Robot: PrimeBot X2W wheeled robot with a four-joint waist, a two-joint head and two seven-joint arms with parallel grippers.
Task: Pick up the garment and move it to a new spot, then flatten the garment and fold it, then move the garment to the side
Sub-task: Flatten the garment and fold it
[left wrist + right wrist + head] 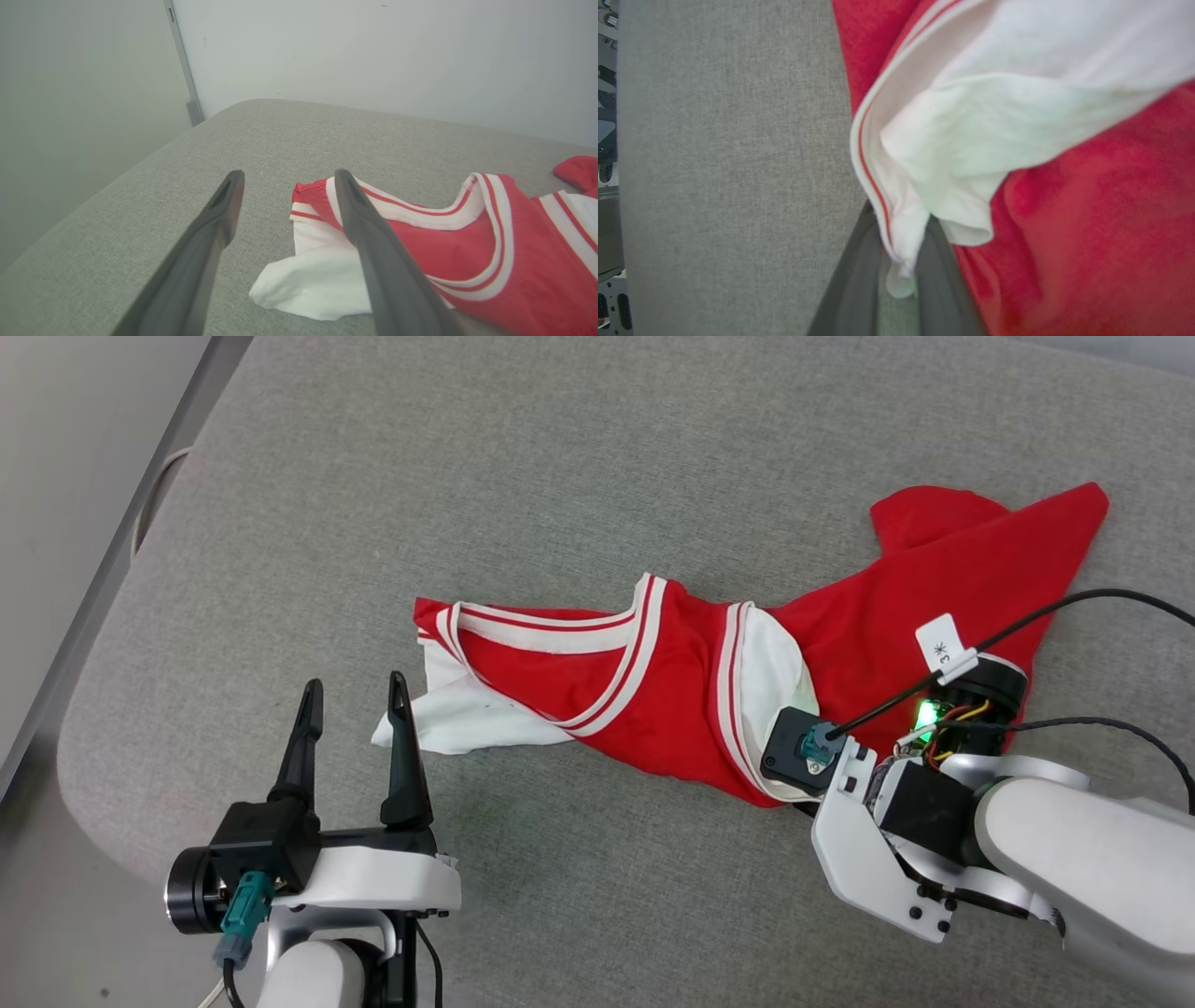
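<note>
**Right jaws pinched on sleeve; left jaws open beside the other end**

Right gripper (901,261): the jaws are drawn nearly together, and a bunch of white sleeve with striped trim is pinched between the fingers at bottom centre of the right wrist view.

Left gripper (355,683): the jaws are spread wide and nothing is held. It is seen at lower left of the head view, tips pointing up the frame.

The garment (672,709) is laid crumpled on the grey cushion (560,476). Its long axis runs from centre-left to upper right of the head view.

The other white sleeve (448,728) lies just right of the left gripper's inner finger. There is no contact.

Judgement: the lift is best taken by the right arm, where a grip is made. For a second hold, a short shift frame-right onto that sleeve is needed.
</note>
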